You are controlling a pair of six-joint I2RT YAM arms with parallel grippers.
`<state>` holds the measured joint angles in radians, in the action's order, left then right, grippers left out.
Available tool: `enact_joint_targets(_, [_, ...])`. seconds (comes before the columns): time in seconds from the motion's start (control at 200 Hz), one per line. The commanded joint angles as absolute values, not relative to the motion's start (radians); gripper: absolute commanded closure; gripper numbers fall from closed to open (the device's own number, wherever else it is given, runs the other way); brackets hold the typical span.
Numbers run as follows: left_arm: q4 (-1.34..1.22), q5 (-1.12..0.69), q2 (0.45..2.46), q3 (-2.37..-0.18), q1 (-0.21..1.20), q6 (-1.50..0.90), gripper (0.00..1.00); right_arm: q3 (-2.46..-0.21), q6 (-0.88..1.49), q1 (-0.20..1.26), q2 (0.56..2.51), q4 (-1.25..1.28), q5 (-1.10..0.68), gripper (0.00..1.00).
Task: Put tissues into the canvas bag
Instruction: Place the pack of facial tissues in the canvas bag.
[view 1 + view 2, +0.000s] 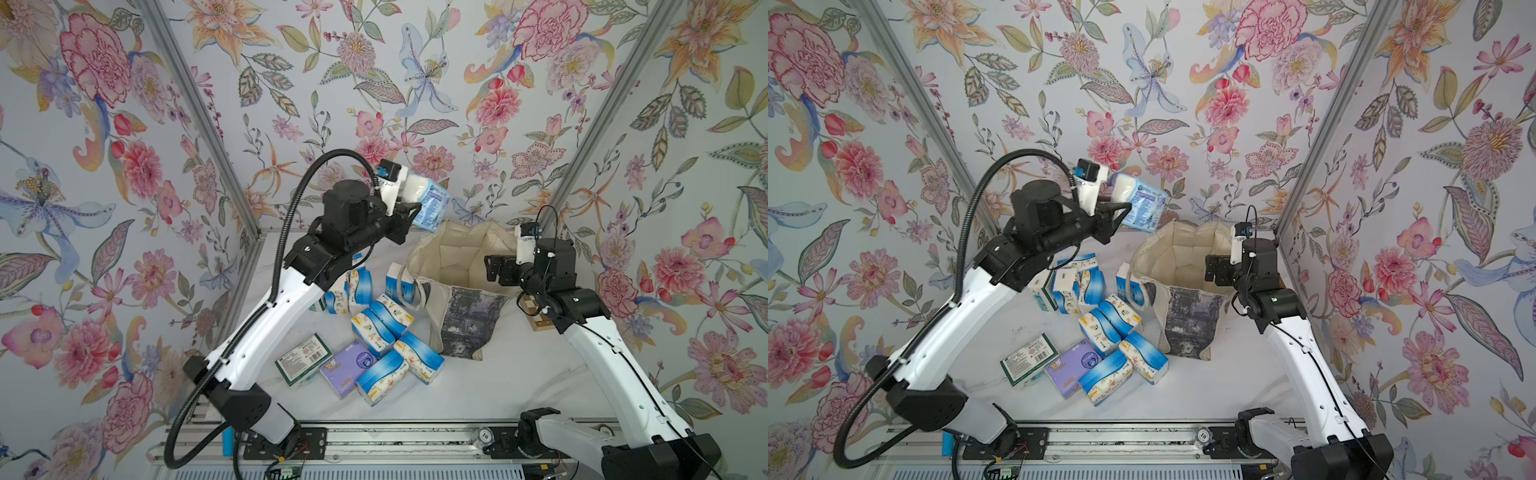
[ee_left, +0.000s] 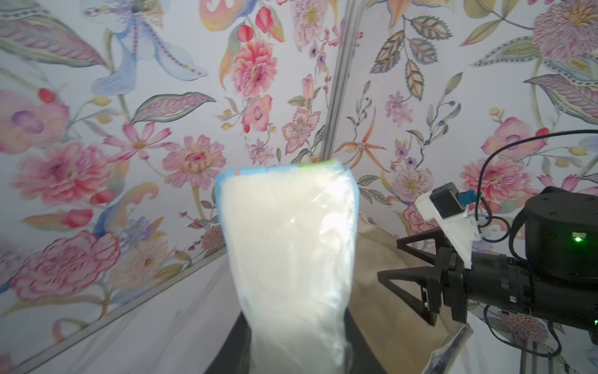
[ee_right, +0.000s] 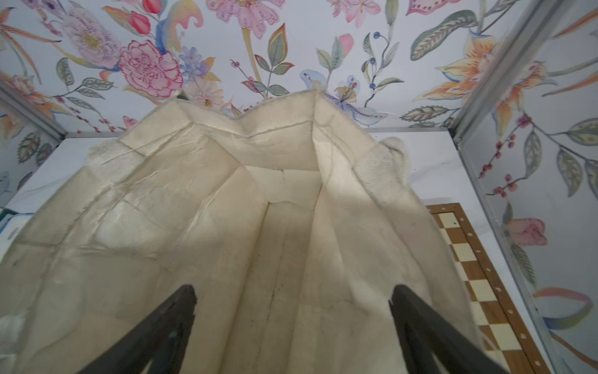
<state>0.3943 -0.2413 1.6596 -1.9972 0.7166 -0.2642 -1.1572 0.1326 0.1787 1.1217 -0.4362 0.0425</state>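
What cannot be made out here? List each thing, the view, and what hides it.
- Left wrist view: held tissue pack blurred, print unreadable.
- Both top views: left arm covers several packs.
- A top view: right arm hides most of the chessboard.
- Right wrist view: canvas bag cut off by lower and left edges.

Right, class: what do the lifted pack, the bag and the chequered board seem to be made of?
Pack: glossy clear plastic film over soft white paper, going by its glare. Bag: matt cream cloth, probably canvas; creased, seamed. Board: looks like smooth wood; brown and pale squares.
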Motion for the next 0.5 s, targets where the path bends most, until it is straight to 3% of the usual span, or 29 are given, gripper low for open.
enact_joint_targets(0.0, [0.477, -0.320, 1.832, -2.192, 0.775, -0.176, 0.88, -1.161, 0.163, 0.118, 1.081, -0.458, 0.104, 0.04])
enact_joint_targets(0.2, [0.718, -0.258, 2.101, -2.506, 0.802, -0.115, 0.89, -1.129, 0.198, -0.074, 1.069, -0.465, -0.045, 0.05])
enact_joint_targets(0.34, [0.736, -0.203, 2.130, -2.493, 0.802, -0.098, 0.89, -1.082, 0.244, -0.198, 1.086, -0.445, -0.242, 0.07])
enact_joint_targets(0.496, [0.754, -0.198, 2.148, -2.472, 0.801, -0.086, 0.88, -1.042, 0.265, -0.223, 1.121, -0.413, -0.349, 0.11])
